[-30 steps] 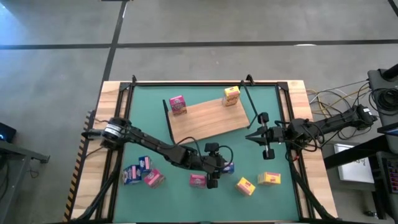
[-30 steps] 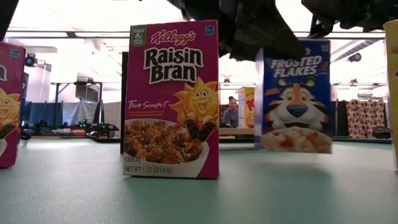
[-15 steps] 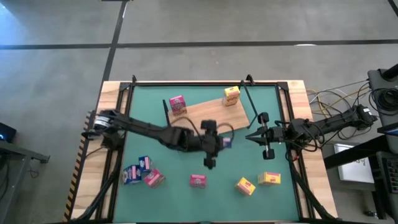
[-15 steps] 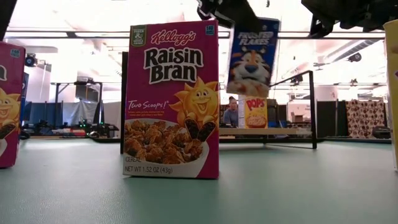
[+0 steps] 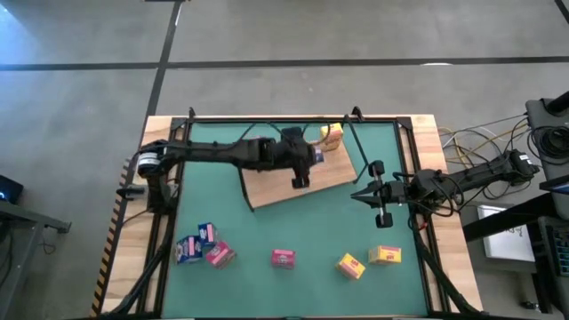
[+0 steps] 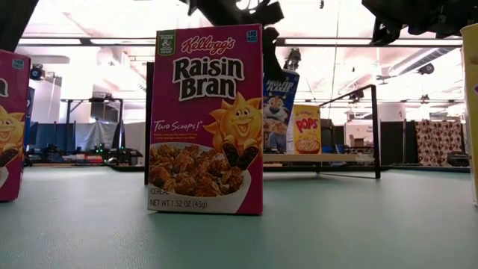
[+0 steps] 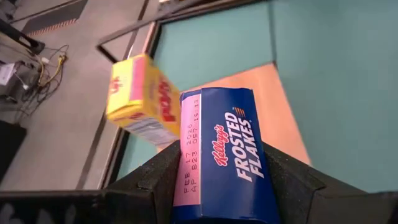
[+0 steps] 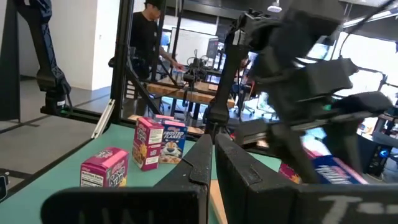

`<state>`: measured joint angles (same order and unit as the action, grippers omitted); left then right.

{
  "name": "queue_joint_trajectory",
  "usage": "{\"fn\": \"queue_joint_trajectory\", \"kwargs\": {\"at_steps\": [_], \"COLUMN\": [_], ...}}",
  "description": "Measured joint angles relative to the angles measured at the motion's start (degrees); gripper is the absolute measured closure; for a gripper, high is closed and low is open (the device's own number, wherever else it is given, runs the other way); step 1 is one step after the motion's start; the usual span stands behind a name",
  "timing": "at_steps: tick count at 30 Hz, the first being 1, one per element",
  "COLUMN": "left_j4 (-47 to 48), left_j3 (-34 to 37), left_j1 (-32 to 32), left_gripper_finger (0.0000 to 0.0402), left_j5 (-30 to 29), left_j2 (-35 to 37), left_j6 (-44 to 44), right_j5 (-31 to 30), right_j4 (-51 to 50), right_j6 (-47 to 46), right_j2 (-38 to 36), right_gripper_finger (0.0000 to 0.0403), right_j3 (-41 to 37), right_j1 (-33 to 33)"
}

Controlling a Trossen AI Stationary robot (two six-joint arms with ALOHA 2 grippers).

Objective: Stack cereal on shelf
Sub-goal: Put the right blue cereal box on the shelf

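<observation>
Green mat (image 5: 293,222) on wood-edged table; workshop behind, with a person (image 8: 144,37) standing among benches. Shelf (image 5: 280,182): board on far half of mat, partly hidden by left arm. Left gripper (image 7: 214,205) above board, clamped on blue cereal box (image 7: 221,162), just beside yellow box (image 5: 331,136) at board's far right corner; pink box there cannot be seen. Right gripper (image 8: 213,140) at mat's right edge, fingers pressed together, empty. Near strip: blue pair and pink (image 5: 200,246) left, pink (image 5: 283,258) centre, two yellow (image 5: 367,260) right
</observation>
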<state>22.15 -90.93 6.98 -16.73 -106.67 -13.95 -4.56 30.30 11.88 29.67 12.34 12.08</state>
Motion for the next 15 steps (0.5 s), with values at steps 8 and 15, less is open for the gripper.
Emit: {"fn": "queue_joint_trajectory", "kwargs": {"at_steps": [8,15], "left_j4": [-5.97,-12.54], "left_j3": [4.01,10.31], "left_j1": [1.95,3.15], "left_gripper_finger": [0.0229,0.0229], "left_j5": [1.04,1.01], "left_j2": [1.12,3.0], "left_j6": [0.04,-0.39], "right_j5": [0.0,0.0], "right_j4": [-1.11,-1.35], "right_j6": [0.78,0.81], "right_j2": [0.0,0.0], "right_gripper_finger": [0.039,0.039], "right_j3": [0.0,0.0], "right_j1": [0.0,0.02]}}
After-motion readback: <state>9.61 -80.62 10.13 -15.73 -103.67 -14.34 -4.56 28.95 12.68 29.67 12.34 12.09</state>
